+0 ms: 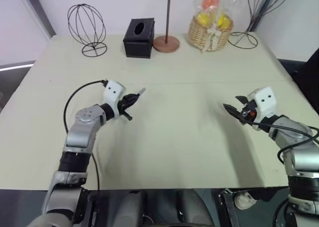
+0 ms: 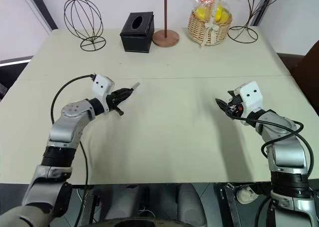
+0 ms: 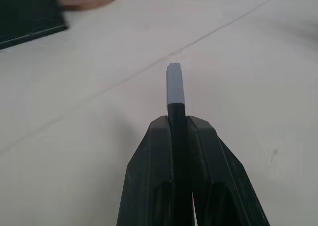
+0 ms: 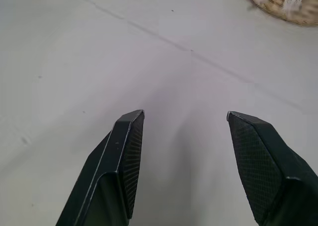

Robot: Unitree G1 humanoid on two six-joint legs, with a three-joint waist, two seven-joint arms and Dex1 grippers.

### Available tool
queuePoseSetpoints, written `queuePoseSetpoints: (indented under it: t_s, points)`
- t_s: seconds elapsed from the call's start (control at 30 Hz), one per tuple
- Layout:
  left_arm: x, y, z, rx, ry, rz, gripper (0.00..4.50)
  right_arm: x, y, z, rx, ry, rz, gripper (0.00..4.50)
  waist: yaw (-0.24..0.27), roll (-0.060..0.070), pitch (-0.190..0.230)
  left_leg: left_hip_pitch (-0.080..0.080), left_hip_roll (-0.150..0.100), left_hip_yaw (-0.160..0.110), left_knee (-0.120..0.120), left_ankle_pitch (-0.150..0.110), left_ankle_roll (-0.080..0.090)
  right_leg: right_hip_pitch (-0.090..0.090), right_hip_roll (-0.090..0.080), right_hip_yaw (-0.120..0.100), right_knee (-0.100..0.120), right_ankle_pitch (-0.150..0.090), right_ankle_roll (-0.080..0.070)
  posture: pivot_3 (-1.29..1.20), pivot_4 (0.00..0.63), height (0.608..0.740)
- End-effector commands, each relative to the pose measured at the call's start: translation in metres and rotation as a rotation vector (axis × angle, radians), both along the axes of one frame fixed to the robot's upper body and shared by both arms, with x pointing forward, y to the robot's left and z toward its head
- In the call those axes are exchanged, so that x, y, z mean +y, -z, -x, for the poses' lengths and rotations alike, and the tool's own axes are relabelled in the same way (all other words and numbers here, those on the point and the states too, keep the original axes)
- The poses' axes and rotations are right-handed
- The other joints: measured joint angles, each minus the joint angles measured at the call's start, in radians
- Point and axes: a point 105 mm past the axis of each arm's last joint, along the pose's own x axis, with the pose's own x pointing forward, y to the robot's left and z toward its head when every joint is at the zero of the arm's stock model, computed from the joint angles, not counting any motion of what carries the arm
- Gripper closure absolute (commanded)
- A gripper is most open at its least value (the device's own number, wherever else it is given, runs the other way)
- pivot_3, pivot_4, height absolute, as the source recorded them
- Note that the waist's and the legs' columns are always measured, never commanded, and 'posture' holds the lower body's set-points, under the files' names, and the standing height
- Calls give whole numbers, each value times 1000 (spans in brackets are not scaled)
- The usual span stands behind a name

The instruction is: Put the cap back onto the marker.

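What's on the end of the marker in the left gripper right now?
A pale grey cap sits on the end of the marker, sticking out past the left gripper. The black barrel below is clamped between the fingers; its other end is hidden.

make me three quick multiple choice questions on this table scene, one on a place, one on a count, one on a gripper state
1. Where is the black tissue box?
A. between a wire stand and the wooden base
B. inside the basket
C. under the right gripper

2. How many wire stands are on the table?
A. one
B. two
C. four

3. The right gripper is
A. shut on the cap
B. shut on the marker
C. open, holding nothing

Key: 1 A, it sits beside the wooden base; 2 B, one at each far corner; 3 C, the fingers stand apart over bare table.
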Motion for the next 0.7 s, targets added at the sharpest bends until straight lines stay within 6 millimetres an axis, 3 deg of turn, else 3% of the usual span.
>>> queuePoseSetpoints:
  t_s: [0.03,0.2,0.33,0.5,0.57,0.7]
  points:
    - [35,-17,1,-61,-203,24,4500,-3,-11,-1,-61,28,-18,1800,-2,0,0,0,0,0,0,0,0,0,0,0,0,0,0,0,150,740]
    - [57,1,5,-31,-343,28,4500,1,-10,-7,-70,25,-24,1800,-2,0,0,0,0,0,0,0,0,0,0,0,0,0,0,0,150,740]
    - [57,14,5,-12,-362,33,2799,2,-10,-10,-77,22,-22,1728,1,0,0,0,0,0,0,0,0,0,0,0,0,0,0,0,150,740]
    - [48,18,10,-10,-321,57,183,4,-11,-12,-84,7,-7,1728,-2,0,0,0,0,0,0,0,-1,0,0,0,0,0,0,0,150,740]
    - [47,12,9,-26,-312,65,26,4,-11,-13,-85,6,-6,1728,-2,0,0,0,0,0,-1,0,-1,-1,0,0,0,0,0,0,150,740]
    - [62,-23,8,-84,-310,71,26,2,-9,-11,-81,10,-11,1728,-2,0,0,0,0,0,-1,0,-1,0,0,0,0,0,0,0,150,740]
